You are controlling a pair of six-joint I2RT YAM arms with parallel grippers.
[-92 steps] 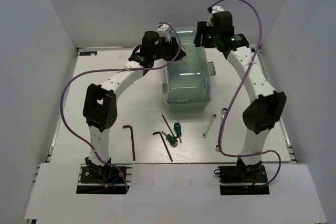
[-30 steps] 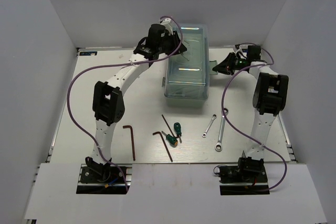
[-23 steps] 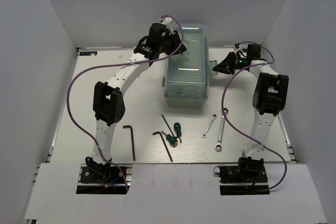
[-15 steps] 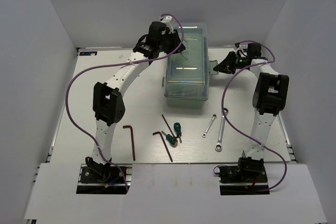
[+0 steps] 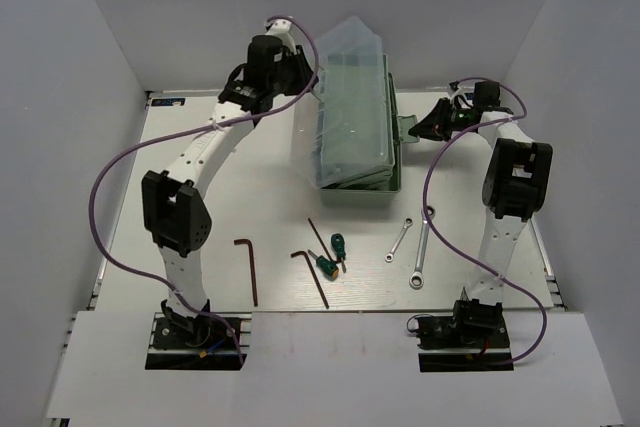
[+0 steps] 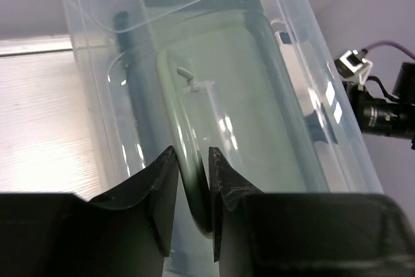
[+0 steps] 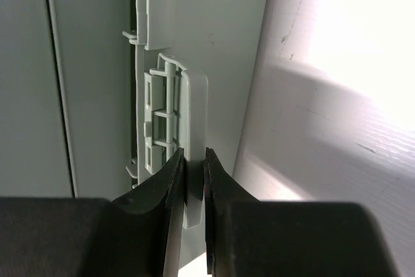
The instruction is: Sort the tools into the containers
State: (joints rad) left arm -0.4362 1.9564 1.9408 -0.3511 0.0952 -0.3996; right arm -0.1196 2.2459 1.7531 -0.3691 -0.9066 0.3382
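The pale-green toolbox (image 5: 392, 152) stands at the back centre, its translucent lid (image 5: 350, 87) tilted up on the left. My left gripper (image 5: 308, 82) (image 6: 192, 155) is shut on the lid's curved handle (image 6: 172, 105). My right gripper (image 5: 424, 127) (image 7: 193, 155) is shut on the grey latch tab (image 7: 193, 105) at the box's right side. On the table in front lie two hex keys (image 5: 247, 269) (image 5: 311, 274), a thin rod (image 5: 317, 236), two green-handled screwdrivers (image 5: 339, 247) (image 5: 325, 266) and two silver wrenches (image 5: 399, 238) (image 5: 421, 252).
White walls enclose the table on three sides. Purple cables loop off both arms, the right one (image 5: 430, 217) hanging over the wrenches. The left arm's elbow (image 5: 172, 212) stands over the table's left part.
My left gripper has pulled the handle up and to the left, and the lid has swung up from flat to steeply tilted. The right gripper has come down and closed on the latch.
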